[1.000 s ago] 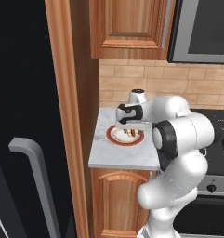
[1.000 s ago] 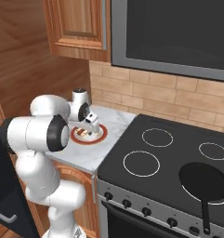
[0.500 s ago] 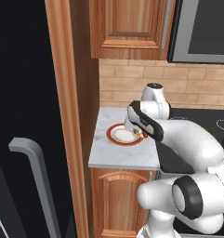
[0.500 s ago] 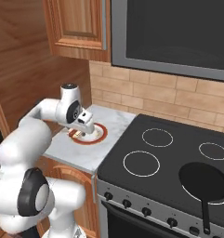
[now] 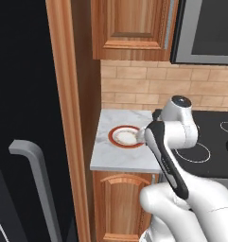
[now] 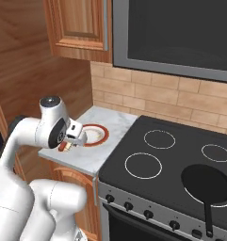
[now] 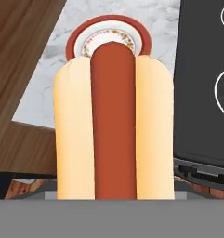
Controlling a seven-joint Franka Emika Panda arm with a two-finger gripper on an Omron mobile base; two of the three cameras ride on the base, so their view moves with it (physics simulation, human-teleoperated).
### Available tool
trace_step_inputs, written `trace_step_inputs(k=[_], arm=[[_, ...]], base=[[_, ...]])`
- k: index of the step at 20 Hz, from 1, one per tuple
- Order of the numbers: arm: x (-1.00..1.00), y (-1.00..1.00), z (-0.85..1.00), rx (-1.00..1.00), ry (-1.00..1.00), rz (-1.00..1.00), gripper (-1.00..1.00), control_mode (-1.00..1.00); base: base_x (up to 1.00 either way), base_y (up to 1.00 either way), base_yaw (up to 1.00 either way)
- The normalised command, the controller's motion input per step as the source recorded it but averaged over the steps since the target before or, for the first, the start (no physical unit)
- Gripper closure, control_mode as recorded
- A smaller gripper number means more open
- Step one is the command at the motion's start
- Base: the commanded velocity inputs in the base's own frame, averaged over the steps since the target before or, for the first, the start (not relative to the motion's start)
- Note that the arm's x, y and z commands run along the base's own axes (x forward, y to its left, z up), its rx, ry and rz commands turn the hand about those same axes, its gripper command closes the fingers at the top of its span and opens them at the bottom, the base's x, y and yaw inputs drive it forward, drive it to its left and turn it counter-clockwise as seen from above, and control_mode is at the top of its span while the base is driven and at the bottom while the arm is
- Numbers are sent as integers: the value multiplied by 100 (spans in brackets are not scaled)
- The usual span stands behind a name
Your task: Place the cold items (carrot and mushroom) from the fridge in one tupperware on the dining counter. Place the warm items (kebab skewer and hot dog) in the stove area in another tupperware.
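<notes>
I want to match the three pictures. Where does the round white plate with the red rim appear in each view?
Left base view: the round white plate with the red rim lies on the marbled counter, centre, just left of the arm.
Right base view: left of centre, partly behind the end effector.
Hand view: top centre, beyond the hot dog in a pale bun.
Shared landmark: the black stove top, beside the plate's counter.

A home kitchen: black stove (image 6: 174, 162) with a pan (image 6: 205, 182), wooden cabinets (image 5: 132, 26), brick backsplash (image 6: 148, 99) (tan), marbled tabletop (image 5: 116, 153).
</notes>
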Motion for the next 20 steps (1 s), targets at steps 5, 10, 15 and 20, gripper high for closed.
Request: trace_step_inputs(k=[5,10,15,20], arm=[[-100,0,62,-8,1,5,100,-100],[-59,-4,28,-14,23,0,100,-100],[0,0,1,-5,17,0,100,-100],[0,-16,-5,4,1,-5,100,-100]], base=[[0,0,0],[0,0,0],[0,0,0],[0,0,0]])
